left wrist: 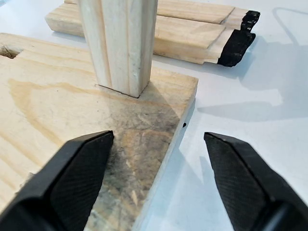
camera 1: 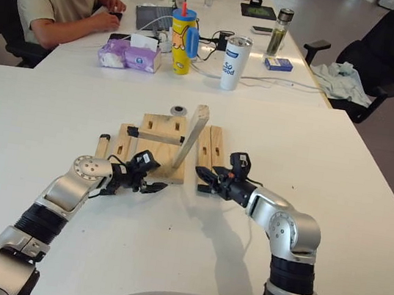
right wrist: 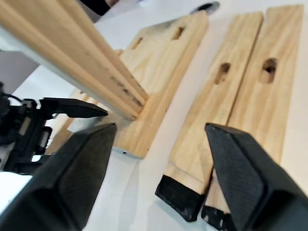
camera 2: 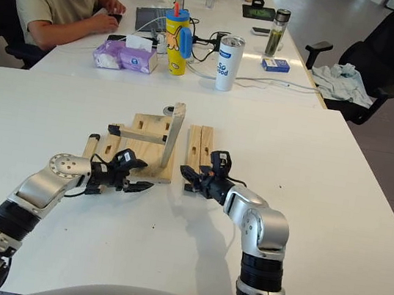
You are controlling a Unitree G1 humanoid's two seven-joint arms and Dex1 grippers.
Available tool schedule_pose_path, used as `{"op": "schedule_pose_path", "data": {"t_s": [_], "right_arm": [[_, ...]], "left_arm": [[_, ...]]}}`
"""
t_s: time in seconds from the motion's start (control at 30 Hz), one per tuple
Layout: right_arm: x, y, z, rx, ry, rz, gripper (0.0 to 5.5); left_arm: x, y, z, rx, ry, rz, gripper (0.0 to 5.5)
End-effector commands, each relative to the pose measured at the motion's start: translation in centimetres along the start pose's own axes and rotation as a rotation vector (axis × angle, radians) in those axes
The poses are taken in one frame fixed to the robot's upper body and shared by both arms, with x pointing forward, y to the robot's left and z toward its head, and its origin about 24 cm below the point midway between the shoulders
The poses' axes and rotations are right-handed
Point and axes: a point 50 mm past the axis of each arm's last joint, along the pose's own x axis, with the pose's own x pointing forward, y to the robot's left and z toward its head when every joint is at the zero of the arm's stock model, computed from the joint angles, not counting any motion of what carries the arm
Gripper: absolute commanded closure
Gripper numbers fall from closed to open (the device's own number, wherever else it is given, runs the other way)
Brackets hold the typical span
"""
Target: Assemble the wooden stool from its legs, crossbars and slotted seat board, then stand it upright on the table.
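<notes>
The slotted seat board [camera 1: 154, 157] lies flat mid-table. One leg [camera 1: 192, 138] stands tilted in a slot near the board's front corner [left wrist: 120, 43]. A crossbar [camera 1: 155, 136] juts from that leg above the board. Two legs with black tips [camera 1: 213, 148] lie side by side right of the board [right wrist: 236, 101]. More wooden pieces [camera 1: 122, 141] lie at its left. My left gripper [camera 1: 152, 182] is open, its fingers straddling the board's front corner [left wrist: 159, 168]. My right gripper [camera 1: 204, 181] is open just in front of the two legs' black tips [right wrist: 159, 168], holding nothing.
A small round grey object [camera 1: 180, 109] sits behind the board. A second table beyond holds a white tumbler [camera 1: 234, 62], a yellow cup [camera 1: 182, 40] and tissue packs [camera 1: 129, 56]. Bare white tabletop [camera 1: 329, 160] stretches to both sides and in front.
</notes>
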Motion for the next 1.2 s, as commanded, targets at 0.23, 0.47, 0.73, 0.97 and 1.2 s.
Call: {"op": "schedule_pose_path", "data": {"t_s": [0.23, 0.47, 0.73, 0.97, 1.2], "right_arm": [[0.6, 0.7, -0.7, 0.082, 0.105, -0.03, 2.09], [0.4, 0.1, -0.4, 0.045, 0.148, -0.094, 2.09], [0.0, -1.8, 0.5, -0.124, 0.172, -0.222, 2.09], [0.2, -0.8, 1.7, -0.155, 0.107, -0.157, 2.09], [1.7, -1.5, 0.3, -0.242, 0.127, -0.226, 2.09]], "left_arm": [[0.2, -3.4, -6.8, -0.178, 0.289, -0.066, 2.0], [0.7, -3.8, -6.7, -0.188, 0.278, -0.067, 2.0], [1.6, -4.9, -6.2, -0.201, 0.25, -0.083, 2.0], [1.9, -5.3, -6.2, -0.204, 0.248, -0.087, 2.0], [2.5, -5.6, -5.6, -0.188, 0.24, -0.11, 2.0]]}}
